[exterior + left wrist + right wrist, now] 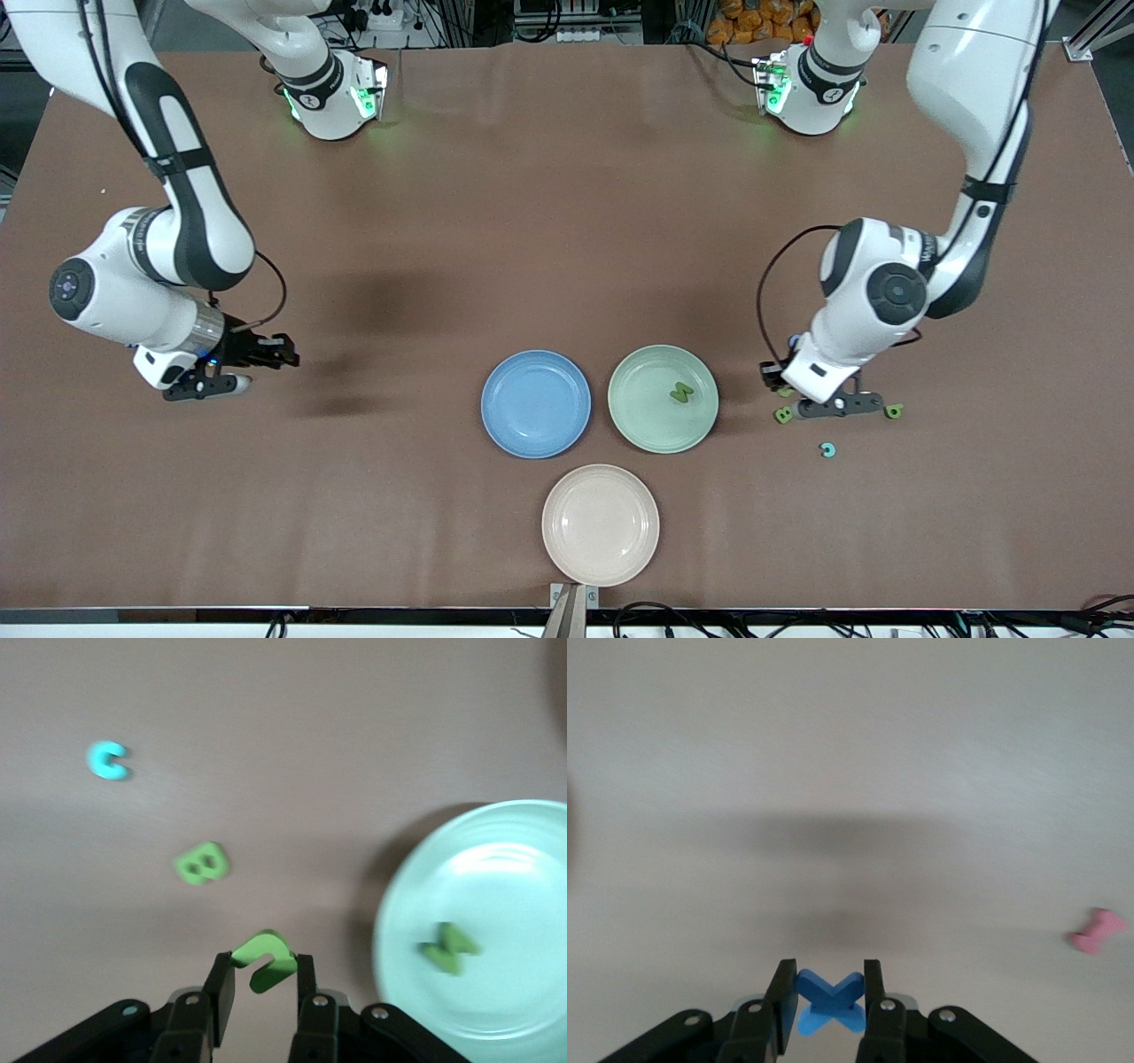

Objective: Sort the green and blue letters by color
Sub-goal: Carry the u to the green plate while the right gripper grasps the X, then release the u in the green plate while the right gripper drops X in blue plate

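Your brown worktop [567, 221] carries three plates. The left gripper [261, 979] pinches a green letter [262, 958]; the right gripper [829, 997] pinches a blue X-shaped letter [829, 999].

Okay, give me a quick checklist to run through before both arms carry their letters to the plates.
1. Left tool shut on the green letter: ok.
2. Right tool shut on the blue X letter: ok.
3. Green plate has room, holding only a green N letter: ok.
4. Blue plate ready to take a letter: ok.
5. Loose green B letter and light blue C letter lie apart from the left tool: ok.
6. Grip firmness on either letter: cannot tell.
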Controlling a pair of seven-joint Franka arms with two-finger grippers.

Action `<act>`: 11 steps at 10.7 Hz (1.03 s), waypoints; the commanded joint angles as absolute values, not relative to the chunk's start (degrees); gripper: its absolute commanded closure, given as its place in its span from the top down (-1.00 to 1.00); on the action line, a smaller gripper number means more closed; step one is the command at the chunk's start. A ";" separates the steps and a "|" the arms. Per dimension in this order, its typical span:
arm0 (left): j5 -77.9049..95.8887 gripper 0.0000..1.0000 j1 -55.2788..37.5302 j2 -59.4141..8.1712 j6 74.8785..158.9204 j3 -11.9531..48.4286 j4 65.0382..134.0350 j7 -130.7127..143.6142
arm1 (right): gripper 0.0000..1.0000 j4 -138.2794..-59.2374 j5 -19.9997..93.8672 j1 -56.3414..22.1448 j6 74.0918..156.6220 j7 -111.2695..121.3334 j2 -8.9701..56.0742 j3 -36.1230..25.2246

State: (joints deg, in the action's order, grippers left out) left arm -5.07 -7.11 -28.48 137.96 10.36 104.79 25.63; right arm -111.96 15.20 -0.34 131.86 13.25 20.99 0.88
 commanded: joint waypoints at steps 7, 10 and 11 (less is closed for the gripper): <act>-2.81 0.98 -20.65 -38.50 136.76 7.91 91.32 50.72 | -1.00 -94.60 16.26 -21.07 134.28 -27.19 33.29 0.70; -3.78 1.00 -19.78 -37.71 136.67 7.30 92.11 46.43 | -1.00 -88.79 16.35 -25.48 136.84 -38.90 38.75 0.62; -3.87 1.00 -18.73 -37.27 136.67 7.38 92.37 44.67 | -1.00 -87.99 16.43 -25.58 137.02 -41.37 39.54 0.70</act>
